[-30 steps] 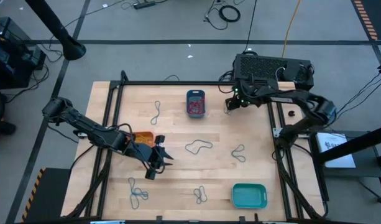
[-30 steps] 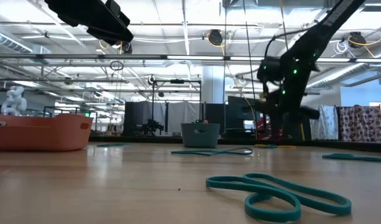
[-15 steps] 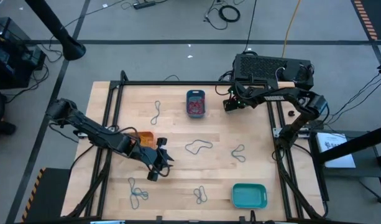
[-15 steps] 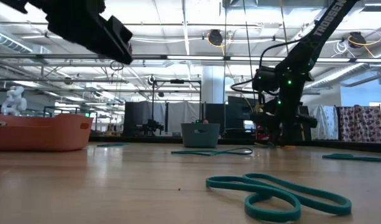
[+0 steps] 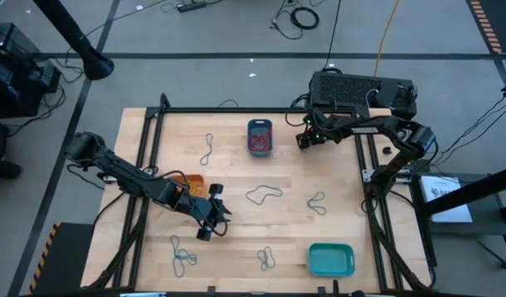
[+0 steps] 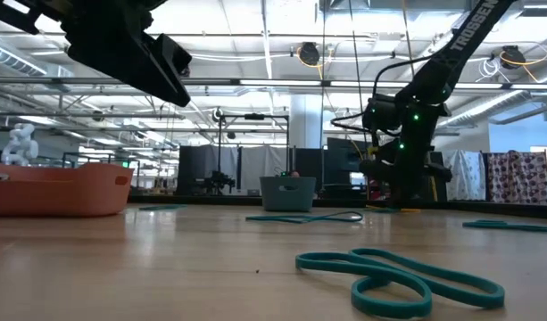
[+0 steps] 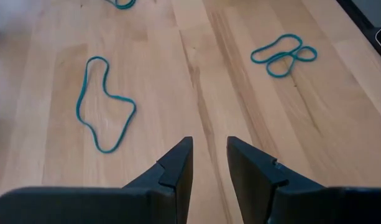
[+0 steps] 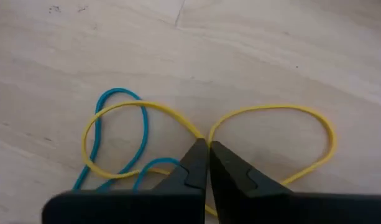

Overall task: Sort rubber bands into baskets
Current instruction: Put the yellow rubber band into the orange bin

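My right gripper (image 8: pixel 207 149) is down at the table's far right part (image 5: pixel 304 142), shut on a yellow rubber band (image 8: pixel 302 134). A blue band (image 8: pixel 100 102) lies tangled with the yellow one. My left gripper (image 7: pixel 209 155) hovers open above bare wood left of centre (image 5: pixel 208 219), with teal bands (image 7: pixel 103 102) (image 7: pixel 283 51) lying flat ahead of it. The orange basket (image 5: pixel 191 181) is partly under my left arm. The dark blue basket (image 5: pixel 259 136) holds red bands, and the turquoise basket (image 5: pixel 330 259) stands near the front edge. My right gripper pinches the yellow band at its middle (image 8: pixel 201 134) between the two fingertips. The fingers come slanting down from above. The band lies flat on the table and spreads in one loop to each side of the fingertips.
Loose teal bands lie about the table (image 5: pixel 208 148) (image 5: pixel 263 195) (image 5: pixel 317 202) (image 5: pixel 182 257) (image 5: pixel 267 258). A black frame rail (image 5: pixel 236 110) runs along the far edge. A black box (image 5: pixel 360 89) stands behind the far right corner.
Both arms have sunk toward the table. My left gripper has come down. My right gripper has dropped onto the wood at the far right.
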Robot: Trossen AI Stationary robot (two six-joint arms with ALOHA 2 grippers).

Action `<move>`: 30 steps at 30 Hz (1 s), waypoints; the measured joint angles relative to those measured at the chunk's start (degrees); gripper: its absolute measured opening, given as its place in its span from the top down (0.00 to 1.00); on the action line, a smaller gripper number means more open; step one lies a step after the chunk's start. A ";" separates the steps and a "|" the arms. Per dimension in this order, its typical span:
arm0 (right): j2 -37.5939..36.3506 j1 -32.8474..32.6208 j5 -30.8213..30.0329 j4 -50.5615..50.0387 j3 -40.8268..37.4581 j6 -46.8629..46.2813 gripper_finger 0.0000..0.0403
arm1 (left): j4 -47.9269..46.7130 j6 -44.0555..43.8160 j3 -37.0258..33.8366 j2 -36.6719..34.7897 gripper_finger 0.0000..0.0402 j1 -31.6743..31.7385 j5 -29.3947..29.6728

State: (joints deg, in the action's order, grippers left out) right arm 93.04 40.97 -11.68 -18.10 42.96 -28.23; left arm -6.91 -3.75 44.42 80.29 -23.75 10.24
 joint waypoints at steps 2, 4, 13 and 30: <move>-1.26 0.02 -0.39 0.23 -0.19 1.29 0.98 | 0.00 0.00 0.00 0.00 0.73 0.00 0.00; -3.49 0.07 -0.64 0.58 -0.26 2.42 0.99 | 0.02 0.00 0.00 0.00 0.73 0.00 0.00; -19.99 -2.36 -0.31 -0.31 -0.11 6.79 1.00 | 0.73 0.00 0.00 0.00 0.73 0.00 -0.17; -40.02 -26.80 6.27 -2.44 -0.02 5.01 1.00 | 14.65 6.52 0.00 0.00 0.73 0.15 1.10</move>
State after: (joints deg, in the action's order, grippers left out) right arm 53.02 14.17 -5.42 -20.54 42.94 -23.22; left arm 7.73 2.77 44.42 80.29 -23.59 11.34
